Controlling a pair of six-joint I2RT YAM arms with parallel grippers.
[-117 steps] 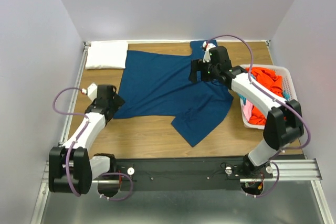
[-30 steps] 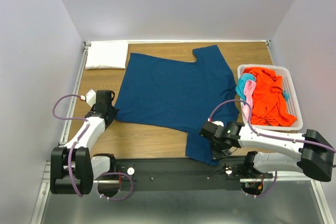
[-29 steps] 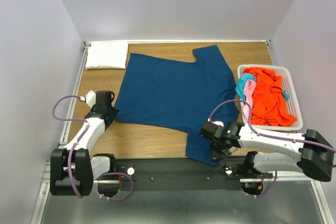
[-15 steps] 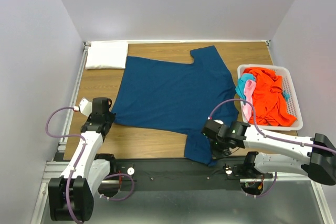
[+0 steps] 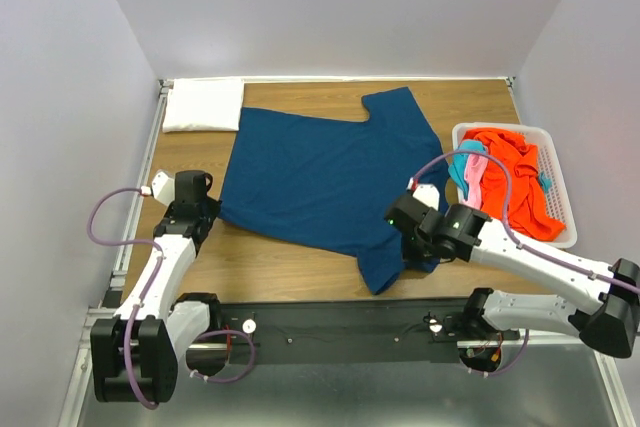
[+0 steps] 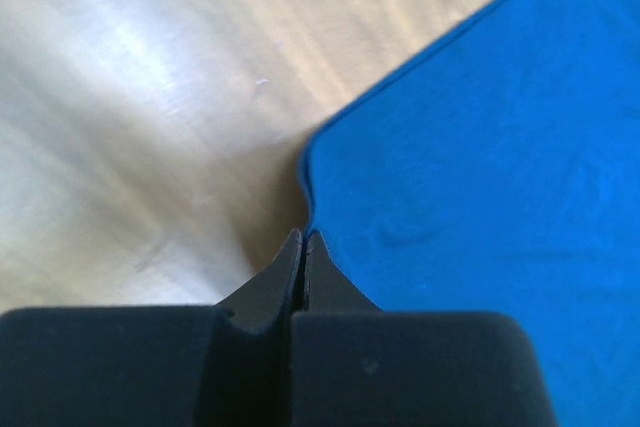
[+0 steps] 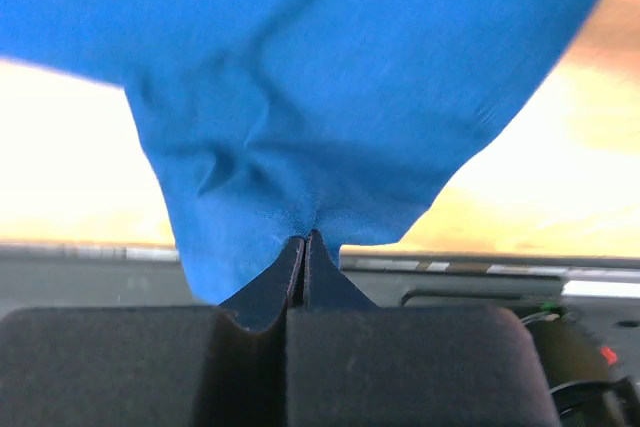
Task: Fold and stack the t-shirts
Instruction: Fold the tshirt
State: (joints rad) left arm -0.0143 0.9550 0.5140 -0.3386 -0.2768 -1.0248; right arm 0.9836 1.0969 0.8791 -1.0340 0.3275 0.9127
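A blue t-shirt (image 5: 325,177) lies spread flat over the middle of the wooden worktop (image 5: 290,272), its body running from about 9 o'clock to 3 o'clock. One sleeve points to 12 o'clock, and a narrower flap reaches toward the near edge at 5 o'clock.

The left hand (image 6: 303,239) sits at 8 o'clock of the shirt. Its two fingers are pressed together with no gap between them, and the tips meet right at the shirt's corner, where the hem turns. In the left wrist view the cloth's edge curls into the tips. The hand seems to pinch that corner, though how much cloth lies between the fingers cannot be told. Bare wood lies at 9 to 11 o'clock of that corner.

The right hand (image 7: 303,241) is at 5 o'clock of the shirt, beside the near flap. Its fingers are clamped together on a fold of blue cloth, which gathers into creases just above the tips and fans out wide beyond them. The black rail (image 5: 330,332) at the worktop's near edge shows below the cloth.

A white t-shirt (image 5: 203,105) lies folded in the far corner at 10 o'clock, apart from the blue one. A white slatted basket (image 5: 560,207) stands at 3 o'clock, just beside the blue shirt. It holds a heaped orange t-shirt (image 5: 515,177), with a pink t-shirt (image 5: 474,185) and a teal t-shirt (image 5: 457,169) at its 9 o'clock side.
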